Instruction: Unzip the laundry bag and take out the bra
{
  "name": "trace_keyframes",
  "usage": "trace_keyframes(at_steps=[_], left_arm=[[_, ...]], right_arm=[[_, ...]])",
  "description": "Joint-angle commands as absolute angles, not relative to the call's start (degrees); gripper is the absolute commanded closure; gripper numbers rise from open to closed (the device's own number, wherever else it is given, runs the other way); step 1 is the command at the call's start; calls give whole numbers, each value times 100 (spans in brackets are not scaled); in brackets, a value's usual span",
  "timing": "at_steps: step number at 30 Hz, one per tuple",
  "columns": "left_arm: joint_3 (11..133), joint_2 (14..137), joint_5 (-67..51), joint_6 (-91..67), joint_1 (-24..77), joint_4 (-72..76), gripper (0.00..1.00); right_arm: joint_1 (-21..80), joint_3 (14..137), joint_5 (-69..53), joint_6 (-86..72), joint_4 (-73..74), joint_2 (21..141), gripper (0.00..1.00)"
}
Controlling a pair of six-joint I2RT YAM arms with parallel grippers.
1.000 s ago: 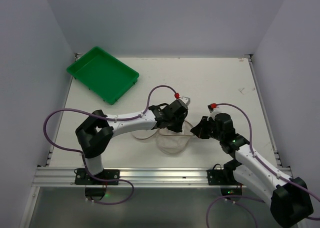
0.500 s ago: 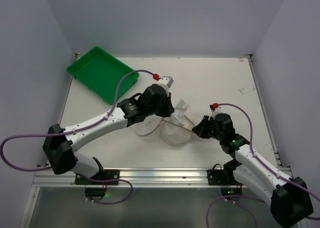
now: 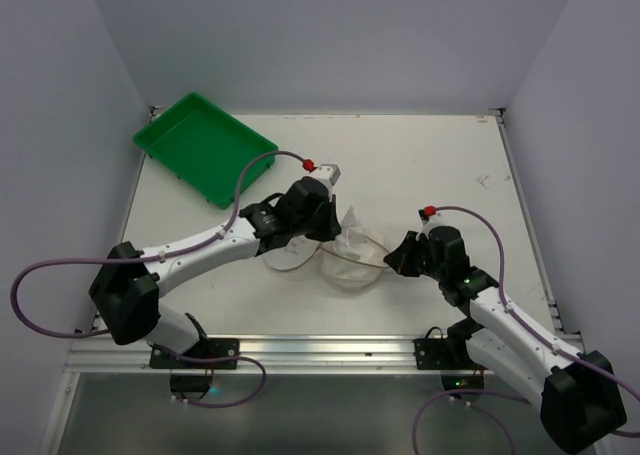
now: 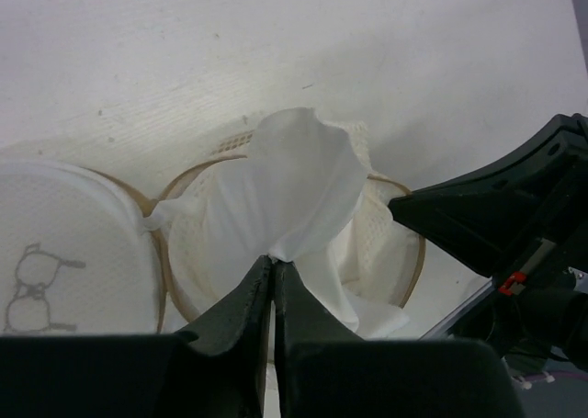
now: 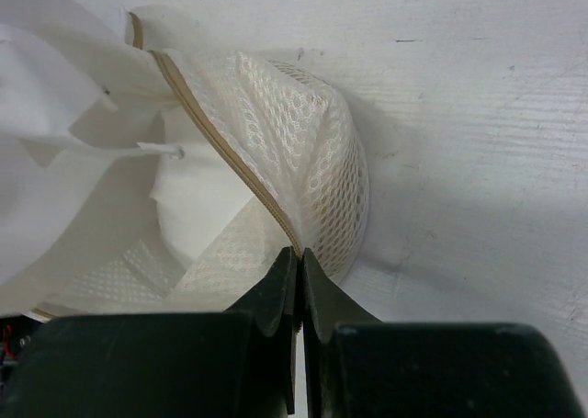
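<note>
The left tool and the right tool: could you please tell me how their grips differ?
The left tool is shut on the white bra, holding a peak of it above the opening; the right tool is shut on the tan zip rim of the laundry bag. The left tool sits at the bag's left side, the right tool at its right. Both pinch fabric, fully closed.

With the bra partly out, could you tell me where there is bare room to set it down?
The table is bare beyond the laundry bag, right of the green tray. Crowded at the bag, between left gripper and right gripper.
</note>
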State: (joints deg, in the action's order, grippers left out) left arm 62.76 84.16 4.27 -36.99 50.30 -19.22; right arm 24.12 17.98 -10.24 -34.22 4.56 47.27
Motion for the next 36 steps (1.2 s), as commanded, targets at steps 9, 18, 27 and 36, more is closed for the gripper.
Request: trace_keyframes(at_steps=[9, 18, 27, 36], left_arm=[[6187, 8683, -290, -4087, 5036, -1151, 37], [6573, 9114, -404, -3903, 5273, -1300, 28], [6899, 9474, -466, -3832, 5625, -1388, 27], [7137, 9764, -334, -3727, 5880, -1731, 27]], right_arm=[[2435, 1916, -1230, -3208, 229, 4834, 100], [2443, 1934, -1283, -3217, 202, 4922, 100], [2435, 1977, -1310, -3243, 185, 4939, 100], [2435, 2048, -1345, -3305, 185, 4922, 100]])
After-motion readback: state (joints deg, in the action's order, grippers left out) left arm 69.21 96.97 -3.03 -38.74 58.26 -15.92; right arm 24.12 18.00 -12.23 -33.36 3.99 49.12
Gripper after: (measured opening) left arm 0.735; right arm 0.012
